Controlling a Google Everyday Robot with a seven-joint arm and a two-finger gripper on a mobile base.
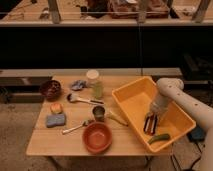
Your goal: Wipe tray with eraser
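The bright yellow tray [131, 100] sits on the right end of the wooden table. The eraser [149, 126], a small dark striped block, lies on the tray floor near its front right. My gripper [151, 119] comes down from the white arm right onto it and is shut on the eraser, holding it against the floor. A green pickle-shaped thing [159, 138] lies in the tray's front corner, just beyond the eraser.
Left of the tray stand an orange bowl [97, 137], a metal cup [99, 113], a jar [94, 84], a dark bowl [50, 89], a blue-grey sponge [56, 120], a crumpled blue cloth [78, 84] and two long-handled utensils. A dark shelf runs behind the table.
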